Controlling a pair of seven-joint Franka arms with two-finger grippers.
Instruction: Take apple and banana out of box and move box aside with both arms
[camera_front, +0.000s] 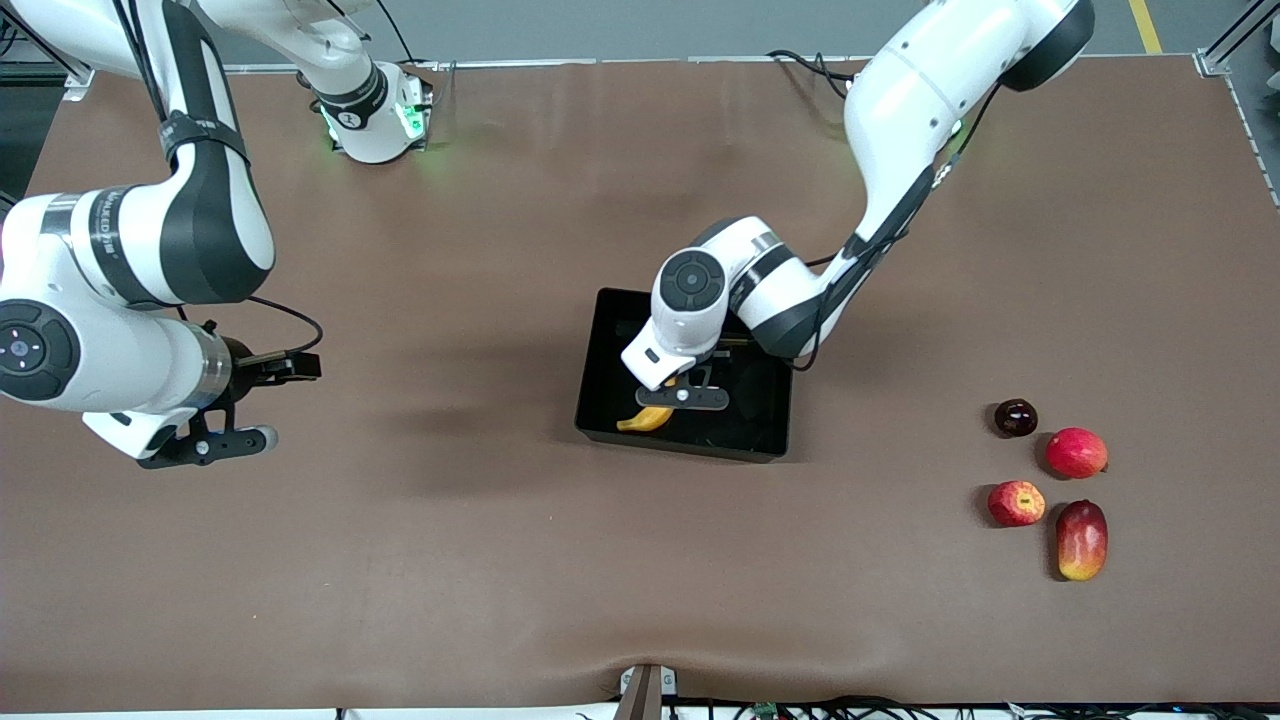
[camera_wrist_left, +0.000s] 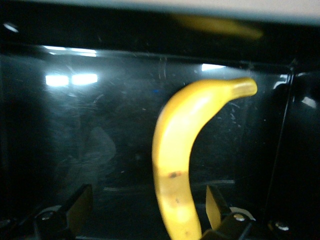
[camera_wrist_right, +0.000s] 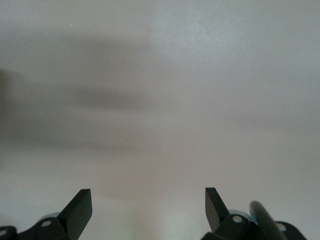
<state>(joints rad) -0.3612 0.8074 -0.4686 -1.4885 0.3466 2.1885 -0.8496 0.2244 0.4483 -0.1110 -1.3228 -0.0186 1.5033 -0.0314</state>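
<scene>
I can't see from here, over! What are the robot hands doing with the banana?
Left end effector open over box, fingers astride banana. Right end effector open, waiting above bare table. Apple untouched, nothing blocking.

Even overhead light fills the front view, and the brown table (camera_front: 450, 560) reads flat and matte, with soft diffuse shadows spreading under both arms. Green indicator light glows at the right arm's base. The small fruits cast short, dark shadows. In the left wrist view the scene is dim: the glossy black tray (camera_wrist_left: 90, 165) mirrors bright rectangular lamps and shows fine scratches, while the banana (camera_wrist_left: 180, 165), lying between the open fingers (camera_wrist_left: 75, 202) of the left gripper (camera_wrist_left: 145, 205), is bright and slightly smeared. The right wrist view is pale, washed out and soft, with faint grey shadow bands ahead of the right gripper (camera_wrist_right: 147, 205), whose fingers stand apart.
</scene>
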